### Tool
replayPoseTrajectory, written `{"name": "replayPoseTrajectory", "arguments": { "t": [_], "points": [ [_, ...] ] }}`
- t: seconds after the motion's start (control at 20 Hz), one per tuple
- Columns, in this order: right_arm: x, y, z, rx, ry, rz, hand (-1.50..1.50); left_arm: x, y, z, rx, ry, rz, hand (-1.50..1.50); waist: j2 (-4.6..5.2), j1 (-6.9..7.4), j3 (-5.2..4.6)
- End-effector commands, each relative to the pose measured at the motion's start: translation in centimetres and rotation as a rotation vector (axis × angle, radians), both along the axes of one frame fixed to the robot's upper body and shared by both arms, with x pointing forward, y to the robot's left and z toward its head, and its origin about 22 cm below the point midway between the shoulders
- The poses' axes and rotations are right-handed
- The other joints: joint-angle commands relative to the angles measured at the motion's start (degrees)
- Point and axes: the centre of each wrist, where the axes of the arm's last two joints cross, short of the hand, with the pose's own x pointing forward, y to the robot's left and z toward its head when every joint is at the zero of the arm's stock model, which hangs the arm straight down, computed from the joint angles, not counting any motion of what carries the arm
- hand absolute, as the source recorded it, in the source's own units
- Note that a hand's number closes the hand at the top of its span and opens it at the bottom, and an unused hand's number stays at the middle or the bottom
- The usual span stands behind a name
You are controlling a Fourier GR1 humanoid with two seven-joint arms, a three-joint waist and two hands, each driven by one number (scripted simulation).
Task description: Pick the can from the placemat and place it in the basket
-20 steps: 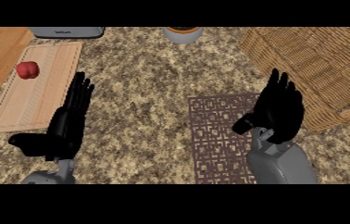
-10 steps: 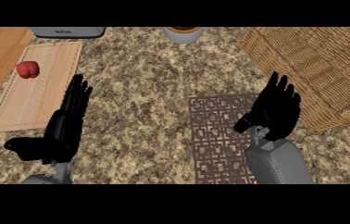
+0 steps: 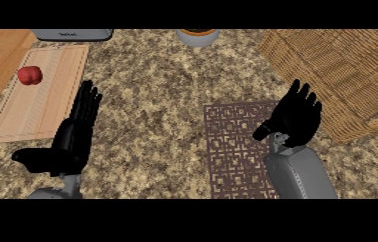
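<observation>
So the mat (image 3: 236, 151) is taken as the reference point here: a dark brown strip with a fretwork pattern, laid on the speckled counter (image 3: 155, 101) and cut off by the lower edge of the view. The right hand (image 3: 297, 117) is seen over the mat's right edge, around its upper half. Its fingers (image 3: 303, 93) are stretched out straight, pointing away from the robot, and the thumb is stuck out toward the mat's middle. Nothing is gripped by it, the hand is just open. Its grey forearm (image 3: 299, 173) is laid over the mat's lower right part. The can can't be made out anywhere tbh; none of it is shown on the bare part of the mat, and whether it's hidden under that right hand can't be told. The wicker basket (image 3: 332, 71) is found up and to the right of the mat, with its near edge just beside the right hand. The left hand (image 3: 74, 136) is seen well to the left of the mat, fingers straight and pointed up, thumb spread out to the left, nothing held. Further left of the mat a pale wooden board (image 3: 44, 106) is laid, with a small red thing (image 3: 29, 75) sat on its upper part; the left hand's fingertips are seen right by the board's right edge. Far above the mat, a grey pot (image 3: 198, 37) is cut off at the top, and a grey appliance (image 3: 71, 34) is tucked up to the left of it.
</observation>
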Motion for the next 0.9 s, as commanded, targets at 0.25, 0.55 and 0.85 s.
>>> {"name": "replayPoseTrajectory", "arguments": {
  "t": [0.25, 0.55, 0.85],
  "points": [
    [0.6, 0.2, -1.7, 0.047, 0.085, -0.177, -1.5, -0.1, 0.9, 0.8, 0.003, 0.019, -0.011, 0.0, -0.04, 0.08, 0.0],
    [0.2, -0.9, -3.1, 0.066, 0.091, -0.153, -1.5, 0.2, 0.5, 0.9, 0.012, -0.002, 0.017, 0.0, -0.02, -0.15, 0.01],
    [0.6, -2.2, -3.5, 0.073, 0.074, -0.149, -1.5, -0.9, 0.6, -0.6, -0.005, 0.007, 0.0, 0.0, -0.01, -0.15, -0.01]
  ]
}}
